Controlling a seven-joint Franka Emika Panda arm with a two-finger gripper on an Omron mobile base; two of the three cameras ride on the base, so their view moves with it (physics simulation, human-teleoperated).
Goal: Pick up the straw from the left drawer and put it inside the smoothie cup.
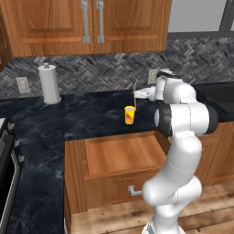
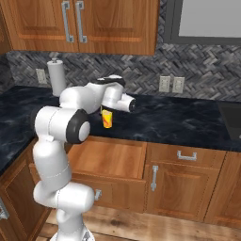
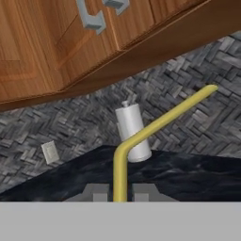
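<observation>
Dark marble counter (image 1: 91, 114), claw (image 3: 120, 190) gripping straw (image 3: 155, 124)

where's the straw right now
The straw is held in the gripper, raised just above the smoothie cup on the counter behind the open left drawer.

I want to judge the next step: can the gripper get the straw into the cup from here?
Probably yes. The gripper holds the straw above the counter near the cup, whose rim looks open, with nothing between them.

Olive-yellow straw (image 3: 155, 124); yellow smoothie cup (image 1: 130, 114), red-orange mark showing; brown wooden left drawer (image 1: 123, 154); dark marbled surface (image 1: 91, 114); white paper-towel roll (image 1: 49, 84).
</observation>
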